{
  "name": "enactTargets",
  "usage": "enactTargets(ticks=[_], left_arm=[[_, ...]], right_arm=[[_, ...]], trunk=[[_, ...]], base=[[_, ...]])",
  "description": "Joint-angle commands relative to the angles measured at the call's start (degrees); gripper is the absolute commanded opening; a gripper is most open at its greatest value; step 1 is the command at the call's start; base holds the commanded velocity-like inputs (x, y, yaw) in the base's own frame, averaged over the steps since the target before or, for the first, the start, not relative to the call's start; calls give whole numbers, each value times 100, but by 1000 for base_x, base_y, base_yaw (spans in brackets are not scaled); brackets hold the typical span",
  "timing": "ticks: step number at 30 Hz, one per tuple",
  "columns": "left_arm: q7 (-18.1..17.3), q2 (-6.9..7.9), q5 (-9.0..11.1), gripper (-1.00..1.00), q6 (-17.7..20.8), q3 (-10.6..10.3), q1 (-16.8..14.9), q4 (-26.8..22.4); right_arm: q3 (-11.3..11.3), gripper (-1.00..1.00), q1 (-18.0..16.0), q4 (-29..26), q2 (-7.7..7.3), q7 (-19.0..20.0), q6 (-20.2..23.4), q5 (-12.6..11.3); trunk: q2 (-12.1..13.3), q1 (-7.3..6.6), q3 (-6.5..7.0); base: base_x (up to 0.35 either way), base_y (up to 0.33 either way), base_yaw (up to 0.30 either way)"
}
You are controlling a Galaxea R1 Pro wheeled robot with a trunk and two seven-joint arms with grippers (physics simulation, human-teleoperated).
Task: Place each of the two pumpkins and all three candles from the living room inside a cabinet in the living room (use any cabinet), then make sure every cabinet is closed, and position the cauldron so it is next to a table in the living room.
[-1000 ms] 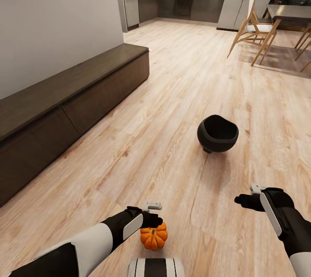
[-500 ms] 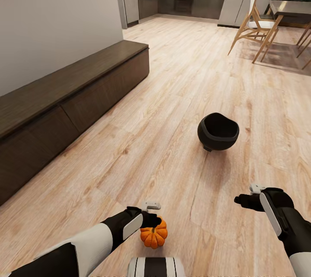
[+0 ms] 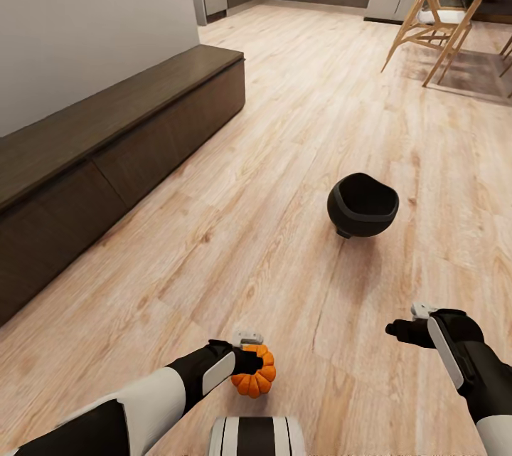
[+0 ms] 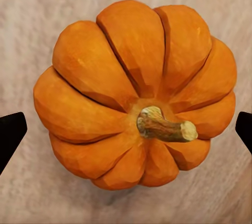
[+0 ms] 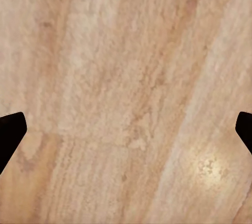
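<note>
Two tools spread wide, left tool [image 4: 126,129] straddling pumpkin [image 4: 134,95], right tool [image 5: 126,129] empty.

Orange ribbed pumpkin [image 4: 134,95], glossy black cauldron [image 3: 362,205], dark-brown cabinet [image 3: 107,157].

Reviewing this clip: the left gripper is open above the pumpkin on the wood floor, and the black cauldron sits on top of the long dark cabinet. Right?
Not quite. The cauldron stands on the wood floor, apart from the cabinet, as the head view shows. The rest holds: the left gripper is open above the pumpkin, its fingertips wide on either side in the left wrist view.
</note>
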Motion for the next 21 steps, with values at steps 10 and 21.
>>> enactTargets(ticks=[10, 21], left_arm=[[33, 0, 50, 100, 0, -32, -5, -17], [38, 0, 2, -100, -301, -34, -7, -10]], right_arm=[[-3, 100, -1, -5, 4, 2, 24, -12], [-5, 100, -1, -5, -7, 11, 24, -11]], trunk=[[-15, 25, -226], [-19, 32, -293]], base=[[0, 0, 0], [0, 0, 0]])
